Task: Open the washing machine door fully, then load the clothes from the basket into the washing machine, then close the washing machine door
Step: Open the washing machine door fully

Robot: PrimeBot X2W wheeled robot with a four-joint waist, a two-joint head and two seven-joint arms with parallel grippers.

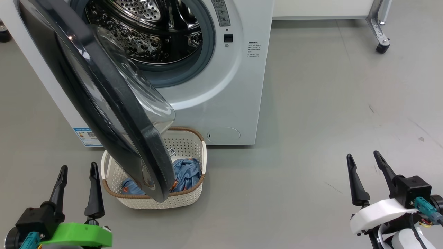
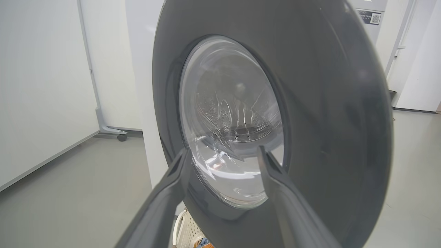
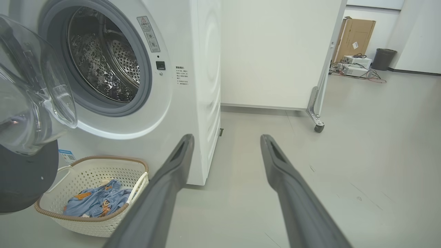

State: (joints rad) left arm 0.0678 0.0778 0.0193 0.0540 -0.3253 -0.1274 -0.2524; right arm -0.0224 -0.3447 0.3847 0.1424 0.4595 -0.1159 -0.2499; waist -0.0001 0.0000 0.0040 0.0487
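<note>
I see the washing machine ahead. The washing machine door hangs partly open over the basket holding the clothes. My left claw is nearer, spread wide and empty, facing the door's outer face. The right claw, equally wide, sits well apart.

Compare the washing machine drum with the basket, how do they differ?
The drum is shiny steel; the basket is cream plastic with a brown rim. The drum looks empty; the basket holds the blue clothes. The drum opens frontward; the basket opens upward. Both are perforated.
</note>
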